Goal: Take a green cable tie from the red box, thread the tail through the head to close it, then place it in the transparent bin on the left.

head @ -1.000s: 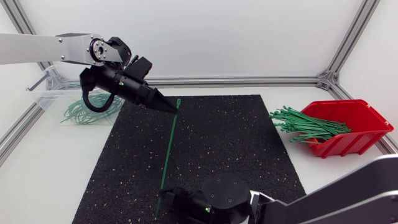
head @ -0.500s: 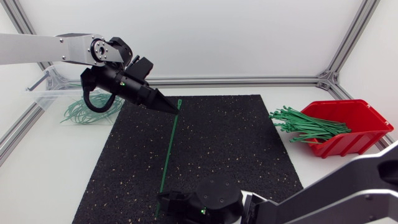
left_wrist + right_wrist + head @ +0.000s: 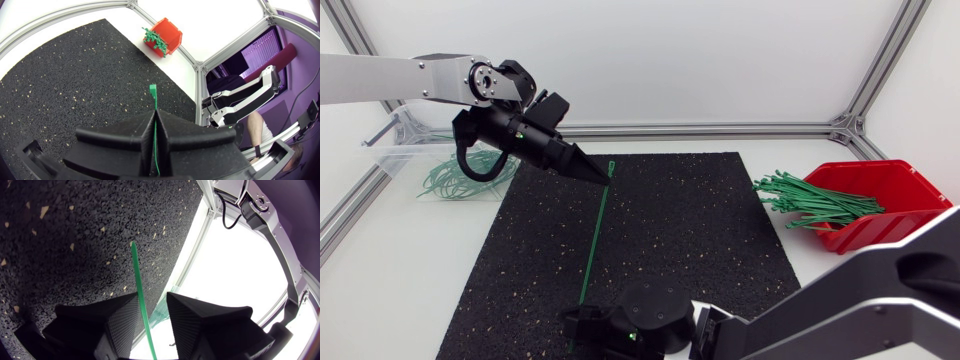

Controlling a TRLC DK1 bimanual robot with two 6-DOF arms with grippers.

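**Black speckled rubber mat (image 3: 670,230): tail ungripped**

Your left gripper (image 3: 603,177) pinches the long green plastic cable tie (image 3: 594,235) near its head. The tail lies between the spread fingers of your right gripper (image 3: 152,302). Close them off-centre and it may skid out.

The white table (image 3: 410,270) carries a black speckled rubber mat (image 3: 700,230), which lies flat beneath both grippers. The left gripper (image 3: 602,177) hangs over the mat's far edge and the right gripper (image 3: 578,322) over its near edge. A red box (image 3: 890,215) sits on the bare table well to the right of both grippers, off the mat. Its open front faces the mat, and green cable ties (image 3: 815,203) stick out of it. A clear bin (image 3: 390,158) stands to the left of the left gripper, just past the mat's far corner, with green loops (image 3: 450,182) inside.
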